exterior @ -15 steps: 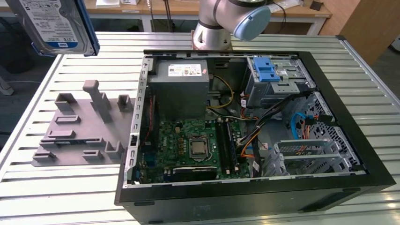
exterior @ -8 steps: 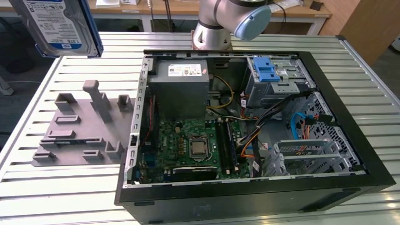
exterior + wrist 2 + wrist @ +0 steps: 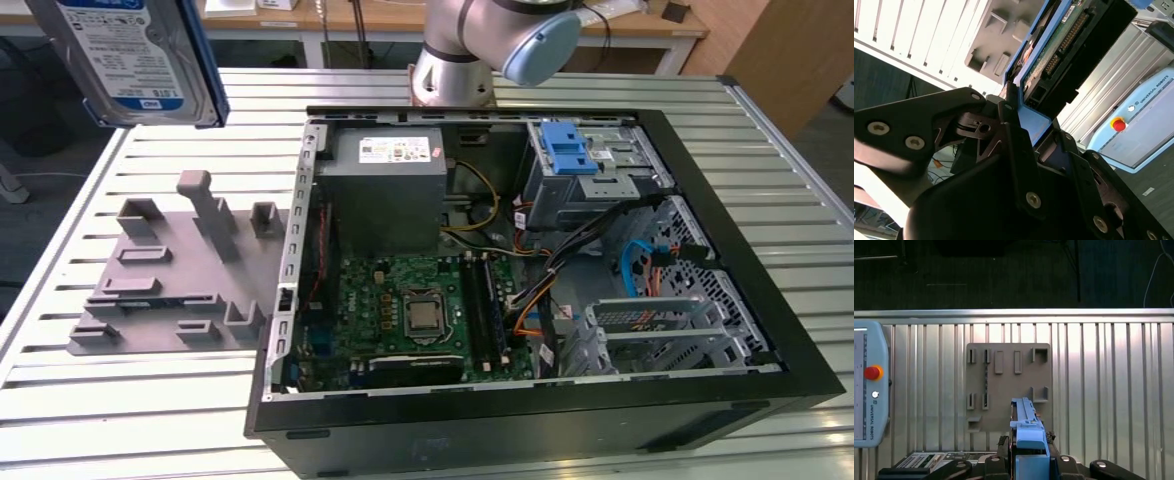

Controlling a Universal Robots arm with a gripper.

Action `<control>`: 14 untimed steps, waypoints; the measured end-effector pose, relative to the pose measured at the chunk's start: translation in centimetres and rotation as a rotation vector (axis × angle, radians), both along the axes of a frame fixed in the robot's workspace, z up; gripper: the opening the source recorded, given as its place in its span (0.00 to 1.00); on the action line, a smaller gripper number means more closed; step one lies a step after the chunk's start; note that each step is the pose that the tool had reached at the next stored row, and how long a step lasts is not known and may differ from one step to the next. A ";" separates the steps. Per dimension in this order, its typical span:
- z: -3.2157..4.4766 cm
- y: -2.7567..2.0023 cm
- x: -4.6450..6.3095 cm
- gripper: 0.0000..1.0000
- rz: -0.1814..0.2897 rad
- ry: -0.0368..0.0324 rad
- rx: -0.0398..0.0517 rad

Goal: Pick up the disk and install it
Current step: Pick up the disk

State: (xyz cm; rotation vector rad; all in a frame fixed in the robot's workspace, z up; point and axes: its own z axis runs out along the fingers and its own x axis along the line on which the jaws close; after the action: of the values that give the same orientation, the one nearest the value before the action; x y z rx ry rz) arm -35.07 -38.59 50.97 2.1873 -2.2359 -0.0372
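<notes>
The disk (image 3: 140, 60) is held up in the air at the exterior view's upper left, clear of the slatted metal surface (image 3: 160, 400) and well apart from the open computer case (image 3: 534, 440). Its blue-and-white label is turned toward the camera, and a blue side rail is seen along one edge.

In the second wrist view the black gripper (image 3: 1035, 125) is shown with its jaws closed on the disk (image 3: 1074, 35), clamped across the blue rail. The green circuit board on the drive's underside is exposed.

In the first wrist view the disk (image 3: 1029, 432) is seen edge-on between the jaws. A grey moulded fixture (image 3: 1009, 382) lies flat on the surface beyond it. In the exterior view that fixture is placed just beside the case, on the exterior view's left.

Inside the case are seen a grey metal box with a white sticker (image 3: 387, 190), a metal cage with a blue latch (image 3: 574, 155) and a green motherboard (image 3: 414, 310). A teach pendant with a red button (image 3: 869, 385) lies on the surface.
</notes>
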 end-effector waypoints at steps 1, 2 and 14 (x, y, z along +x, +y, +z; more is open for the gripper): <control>0.00 -0.09 0.1 0.36 0.000 0.0004 0.0000; 0.00 -0.20 0.3 0.36 0.000 0.0009 0.0000; 0.00 -0.86 1.5 0.36 0.000 0.0034 0.0000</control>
State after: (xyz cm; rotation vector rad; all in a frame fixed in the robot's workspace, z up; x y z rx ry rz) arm -33.59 -39.45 50.97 2.1856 -2.2342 -0.0408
